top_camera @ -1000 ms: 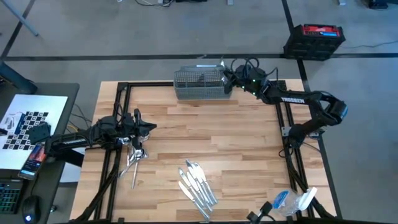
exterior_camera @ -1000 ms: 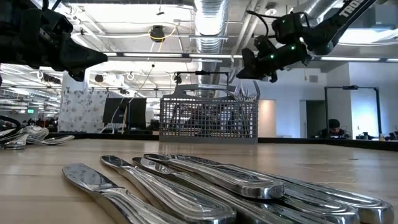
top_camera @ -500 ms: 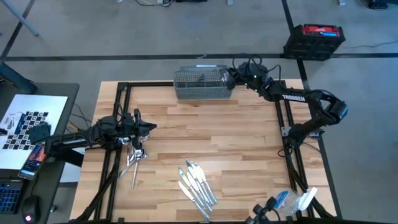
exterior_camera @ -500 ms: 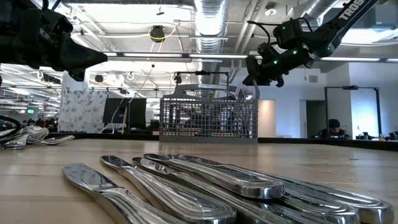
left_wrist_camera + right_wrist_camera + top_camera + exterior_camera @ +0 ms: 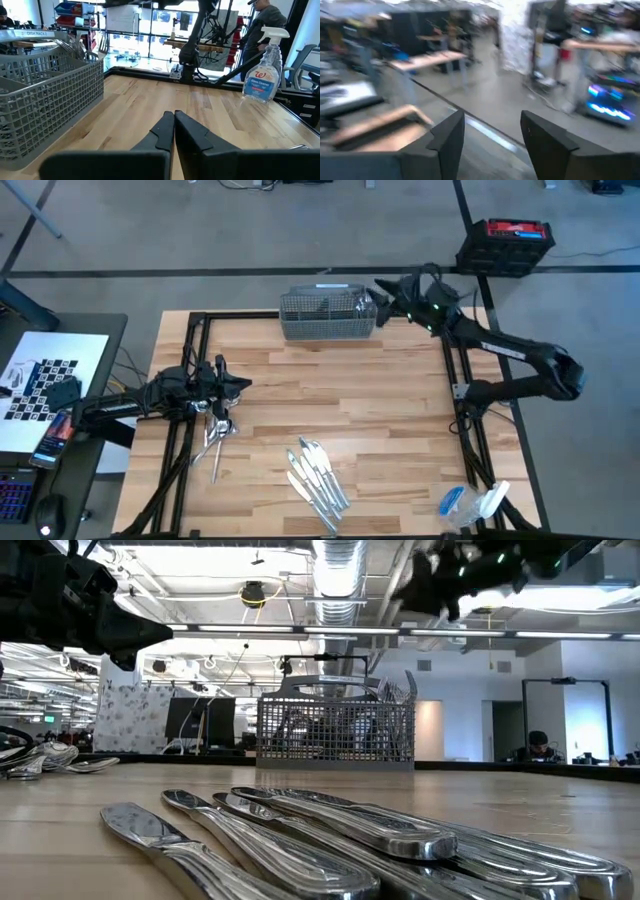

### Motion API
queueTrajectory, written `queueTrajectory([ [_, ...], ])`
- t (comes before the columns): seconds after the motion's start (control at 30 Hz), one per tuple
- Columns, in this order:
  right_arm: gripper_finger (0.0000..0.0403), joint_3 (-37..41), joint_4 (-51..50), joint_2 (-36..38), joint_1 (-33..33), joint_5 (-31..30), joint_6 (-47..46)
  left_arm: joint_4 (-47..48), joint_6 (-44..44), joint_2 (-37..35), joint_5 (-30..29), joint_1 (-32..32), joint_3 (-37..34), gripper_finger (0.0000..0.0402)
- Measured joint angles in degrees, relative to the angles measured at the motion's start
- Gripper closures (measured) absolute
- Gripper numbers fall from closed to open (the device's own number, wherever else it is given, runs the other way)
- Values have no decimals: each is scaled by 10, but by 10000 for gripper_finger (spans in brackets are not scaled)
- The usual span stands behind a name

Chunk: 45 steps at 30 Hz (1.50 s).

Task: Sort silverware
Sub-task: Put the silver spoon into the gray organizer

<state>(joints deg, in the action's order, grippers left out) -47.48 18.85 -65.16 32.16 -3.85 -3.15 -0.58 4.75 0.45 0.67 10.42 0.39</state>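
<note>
Sorting of silverware, overhead and level views. The silverware is lying in three places: a fan of knives (image 5: 317, 475) at about 6 o'clock on the table (image 5: 400, 410), a small heap of forks and spoons (image 5: 215, 435) at about 8 o'clock, and more pieces standing in the grey mesh basket (image 5: 325, 315) at 12 o'clock.

Each piece is showing as slim, bright polished metal with a rounded handle; the knives (image 5: 330, 830) are overlapping one another. Judged from this, the pieces are probably handling as stiff, light and slippery; lying flat, they are offering little height, so a pinch across the narrow handle near its middle looks the surest hold.

The right claw (image 5: 385, 290) is hanging just beyond the basket's 3 o'clock end, fingers (image 5: 451, 140) spread wide and holding nothing. The left claw (image 5: 238, 384) is waiting above the heap, fingers pressed together, carrying nothing.
</note>
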Motion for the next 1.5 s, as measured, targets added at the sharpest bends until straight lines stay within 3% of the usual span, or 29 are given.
queueTrajectory([
  [0.17,215,0,-86,55,-97,1,-5,0,0,0,0,0,0,402],
  [0.4,222,0,-206,50,-201,1,-108,0,0,0,0,0,0,402],
  [0.63,223,1,-261,15,-251,0,-206,-15,49,0,6,0,12,402],
  [0.77,223,1,-294,-9,-271,0,-223,49,50,27,44,-7,69,402],
  [1.0,223,1,-338,-58,-295,-6,-187,239,149,218,33,-96,247,402],
  [1.23,223,1,-345,-123,-323,-6,-128,514,263,457,12,-206,408,402],
  [1.37,223,1,-346,-165,-340,-6,-89,614,371,561,44,-237,446,396],
  [1.5,223,1,-348,-199,-353,-6,-72,685,487,627,101,-269,436,366],
])
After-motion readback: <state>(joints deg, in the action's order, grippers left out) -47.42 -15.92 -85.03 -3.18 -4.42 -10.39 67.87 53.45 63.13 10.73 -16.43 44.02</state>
